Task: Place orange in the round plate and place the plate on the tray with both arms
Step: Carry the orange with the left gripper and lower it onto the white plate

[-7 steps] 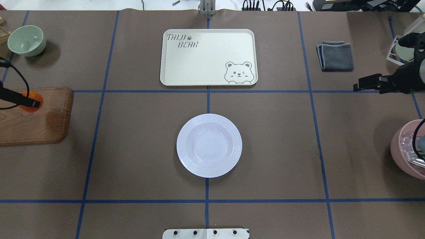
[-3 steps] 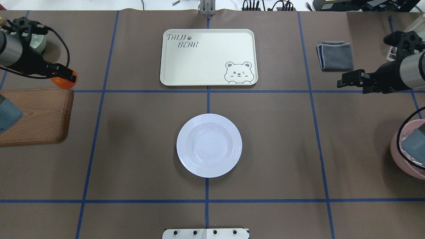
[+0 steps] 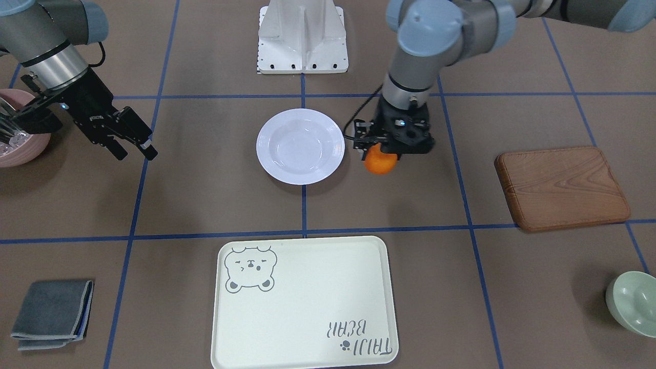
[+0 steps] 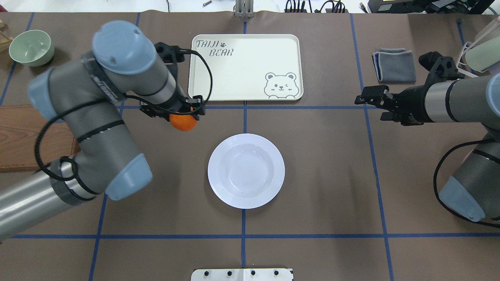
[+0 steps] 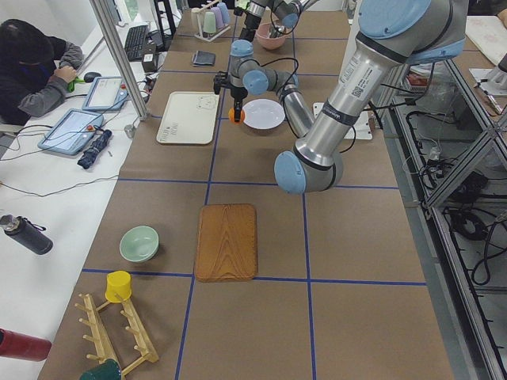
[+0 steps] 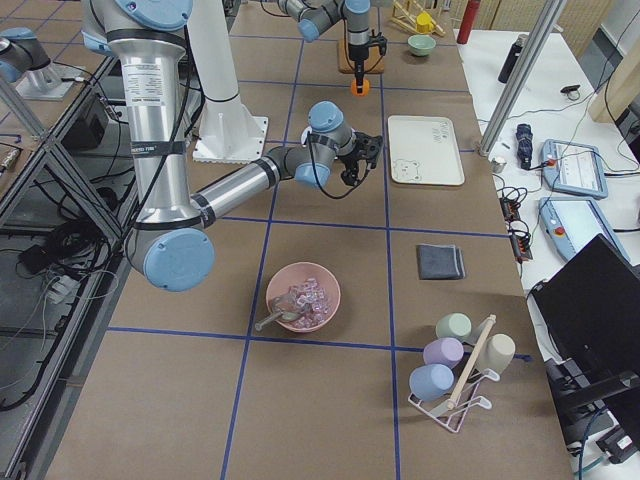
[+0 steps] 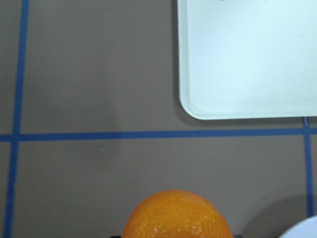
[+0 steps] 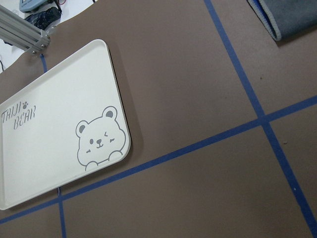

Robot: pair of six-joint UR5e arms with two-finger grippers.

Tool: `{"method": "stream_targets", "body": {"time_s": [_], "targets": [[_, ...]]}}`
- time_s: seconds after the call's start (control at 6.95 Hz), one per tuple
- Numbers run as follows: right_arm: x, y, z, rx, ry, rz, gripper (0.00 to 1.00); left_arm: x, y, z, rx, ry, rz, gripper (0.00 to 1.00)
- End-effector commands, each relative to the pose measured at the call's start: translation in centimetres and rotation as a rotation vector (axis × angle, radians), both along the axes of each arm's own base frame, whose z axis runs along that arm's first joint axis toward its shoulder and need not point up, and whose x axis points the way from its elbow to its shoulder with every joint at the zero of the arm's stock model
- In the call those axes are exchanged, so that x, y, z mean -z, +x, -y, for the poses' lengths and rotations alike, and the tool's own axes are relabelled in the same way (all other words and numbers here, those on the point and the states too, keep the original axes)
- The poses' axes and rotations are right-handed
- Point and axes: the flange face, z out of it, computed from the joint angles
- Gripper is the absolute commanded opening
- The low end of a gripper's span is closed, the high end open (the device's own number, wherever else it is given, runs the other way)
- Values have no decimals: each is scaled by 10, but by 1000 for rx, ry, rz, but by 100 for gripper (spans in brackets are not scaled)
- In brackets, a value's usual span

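My left gripper (image 4: 183, 114) is shut on the orange (image 4: 183, 122), held above the table between the tray's near left corner and the round plate (image 4: 246, 171). In the front-facing view the orange (image 3: 380, 159) hangs just right of the plate's (image 3: 300, 146) rim. The left wrist view shows the orange (image 7: 177, 216) at the bottom, the tray corner (image 7: 247, 59) beyond it, and a sliver of plate at the lower right. The plate holds nothing. The cream bear tray (image 4: 245, 67) lies behind it. My right gripper (image 4: 369, 106) hovers open to the right, with nothing between its fingers (image 3: 148, 150).
A brown wooden board (image 4: 23, 136) lies at the far left, with a pale green bowl (image 4: 31, 47) behind it. A folded grey cloth (image 4: 394, 65) sits at the back right. A pink bowl (image 6: 303, 297) and a cup rack (image 6: 460, 365) stand on the right end.
The left arm has swung in from the far left with the orange, to just behind and left of the plate. The right gripper has moved leftward toward the middle.
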Motion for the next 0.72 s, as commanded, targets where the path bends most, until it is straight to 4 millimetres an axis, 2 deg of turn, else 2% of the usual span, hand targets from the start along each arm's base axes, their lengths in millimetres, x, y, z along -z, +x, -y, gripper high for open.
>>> {"method": "stream_targets", "body": {"time_s": [0.0,0.14,0.29,0.58], "targets": [[-8,-1,-13,6,21,38,100,44,106,-57,14,-23,42,0],[-8,-1,-14,7,21,38,100,45,145,-72,14,-14,68,0],[-8,-1,-14,8,22,38,100,43,158,-87,-10,-12,59,9],[-8,-1,-14,8,22,38,100,25,185,-98,-31,-1,66,56]]}}
